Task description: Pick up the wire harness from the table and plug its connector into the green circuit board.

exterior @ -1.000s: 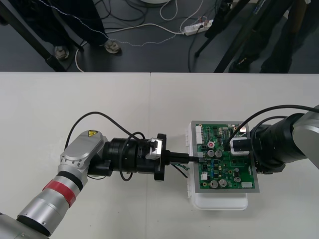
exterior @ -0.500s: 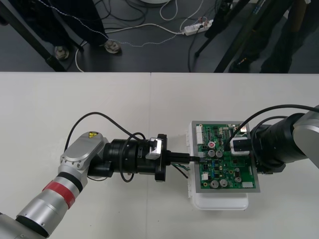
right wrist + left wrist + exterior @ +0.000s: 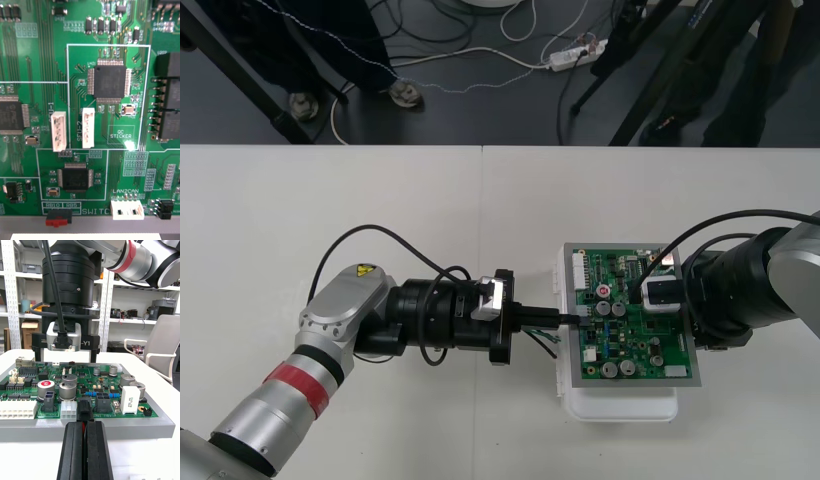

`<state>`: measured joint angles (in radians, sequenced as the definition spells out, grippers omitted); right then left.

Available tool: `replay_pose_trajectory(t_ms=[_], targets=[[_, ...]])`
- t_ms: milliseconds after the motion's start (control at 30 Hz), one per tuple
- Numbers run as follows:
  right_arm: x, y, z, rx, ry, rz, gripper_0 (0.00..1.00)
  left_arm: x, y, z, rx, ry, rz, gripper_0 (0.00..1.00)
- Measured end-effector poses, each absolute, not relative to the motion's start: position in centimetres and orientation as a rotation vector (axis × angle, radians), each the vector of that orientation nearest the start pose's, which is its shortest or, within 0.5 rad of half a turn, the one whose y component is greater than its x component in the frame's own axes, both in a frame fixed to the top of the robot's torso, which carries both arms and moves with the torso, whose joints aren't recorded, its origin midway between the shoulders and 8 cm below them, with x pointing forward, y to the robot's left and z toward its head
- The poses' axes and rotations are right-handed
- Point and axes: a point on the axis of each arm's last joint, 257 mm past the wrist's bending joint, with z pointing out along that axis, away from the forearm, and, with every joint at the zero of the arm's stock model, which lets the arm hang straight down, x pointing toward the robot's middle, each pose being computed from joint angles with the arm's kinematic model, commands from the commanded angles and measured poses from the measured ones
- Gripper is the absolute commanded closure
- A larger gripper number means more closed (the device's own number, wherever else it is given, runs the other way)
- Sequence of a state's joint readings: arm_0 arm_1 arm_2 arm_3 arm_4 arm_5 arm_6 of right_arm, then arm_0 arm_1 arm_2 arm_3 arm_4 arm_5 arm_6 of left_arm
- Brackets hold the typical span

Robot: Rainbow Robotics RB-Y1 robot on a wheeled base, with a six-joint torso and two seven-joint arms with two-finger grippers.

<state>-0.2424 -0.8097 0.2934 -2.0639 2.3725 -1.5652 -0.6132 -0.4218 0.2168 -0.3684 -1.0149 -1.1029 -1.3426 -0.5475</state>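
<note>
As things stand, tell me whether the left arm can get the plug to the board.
Probably yes: the left gripper is shut on the plug right at the board's edge, nothing between them. The right gripper stands just beyond the board's far edge.

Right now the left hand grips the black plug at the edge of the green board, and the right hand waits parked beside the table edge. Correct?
One thing is wrong: the right hand is not parked; the front view shows it at the green board's right edge. The left hand does grip the black plug at the board's edge.
</note>
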Motion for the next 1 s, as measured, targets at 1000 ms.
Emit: replay_pose_trajectory(t_ms=[1000], targets=[[38.76, -25.09, -27.89, -2.023, 1.963, -0.265, 0.00, 35.21, -6.45, -24.02, 1.357, 0.933, -1.050, 1.00]])
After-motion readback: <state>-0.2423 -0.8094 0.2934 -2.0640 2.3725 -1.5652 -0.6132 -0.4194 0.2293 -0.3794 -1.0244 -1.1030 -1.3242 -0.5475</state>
